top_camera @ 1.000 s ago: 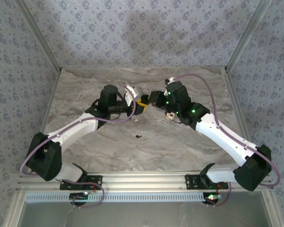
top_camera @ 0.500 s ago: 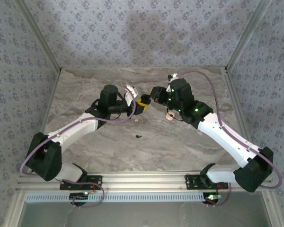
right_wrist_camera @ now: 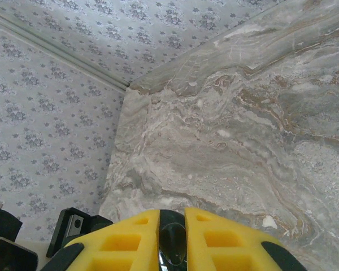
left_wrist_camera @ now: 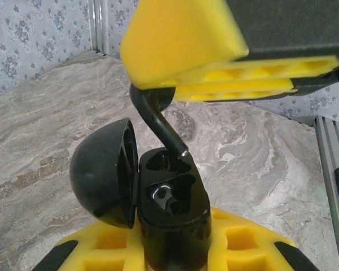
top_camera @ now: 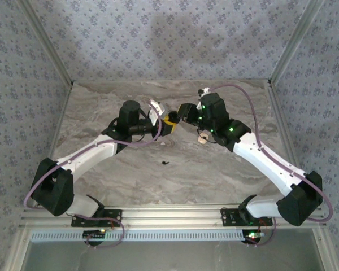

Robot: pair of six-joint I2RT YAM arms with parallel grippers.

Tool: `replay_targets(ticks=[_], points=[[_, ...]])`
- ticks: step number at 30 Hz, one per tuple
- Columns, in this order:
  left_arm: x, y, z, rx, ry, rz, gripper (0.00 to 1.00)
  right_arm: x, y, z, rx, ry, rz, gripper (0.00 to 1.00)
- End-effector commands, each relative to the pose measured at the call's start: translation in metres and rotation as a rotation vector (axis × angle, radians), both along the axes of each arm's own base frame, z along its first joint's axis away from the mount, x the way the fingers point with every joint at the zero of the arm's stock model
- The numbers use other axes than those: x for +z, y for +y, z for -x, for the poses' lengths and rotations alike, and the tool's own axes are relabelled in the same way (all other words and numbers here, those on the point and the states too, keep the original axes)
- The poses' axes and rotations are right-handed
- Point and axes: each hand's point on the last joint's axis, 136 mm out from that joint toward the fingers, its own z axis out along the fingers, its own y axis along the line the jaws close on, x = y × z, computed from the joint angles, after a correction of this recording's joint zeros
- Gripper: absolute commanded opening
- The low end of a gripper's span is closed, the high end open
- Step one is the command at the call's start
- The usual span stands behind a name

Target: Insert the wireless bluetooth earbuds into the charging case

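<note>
The left end effector (left_wrist_camera: 172,257) is closed tightly on the lower part of a glossy black oval plastic charging case (left_wrist_camera: 181,226) and holds it upright between its yellow pads. The round black lid (left_wrist_camera: 104,175) stands open to the left side of these pads. Two moulded seats are seen in the top of the case; both look empty, though a small glare in the nearer one makes this not fully sure.

The right end effector (right_wrist_camera: 171,226) is also closed, on a small black earbud with a short stem (left_wrist_camera: 158,121). The bud is pinched between its yellow pads, and the stem hangs down and slightly tilted under them. The tip of the stem is at the rim of the farther seat, touching it or just beside it; I cannot tell which.

To do this step well, I think the left end effector should not move at all, and the right one should first make the stem more parallel to the seat, then go down slowly and let go only when the bud sits flat.

A second earbud (top_camera: 166,163), tiny and black, lies on the grey marbled surface (left_wrist_camera: 260,164), well apart from both end effectors, on the side of the arm bases.
</note>
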Motion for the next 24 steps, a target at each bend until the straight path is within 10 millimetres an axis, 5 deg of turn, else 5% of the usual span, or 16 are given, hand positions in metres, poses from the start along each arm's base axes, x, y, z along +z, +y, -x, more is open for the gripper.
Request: replay_targets(ticks=[1, 24], points=[[0.029, -0.006, -0.001, -0.020, -0.051, 0.063, 0.14, 0.010, 0.001, -0.003, 0.004, -0.021, -0.018, 0.19], [0.054, -0.004, -0.008, -0.011, -0.092, 0.106, 0.14, -0.003, 0.000, 0.011, 0.102, -0.001, -0.026, 0.25]])
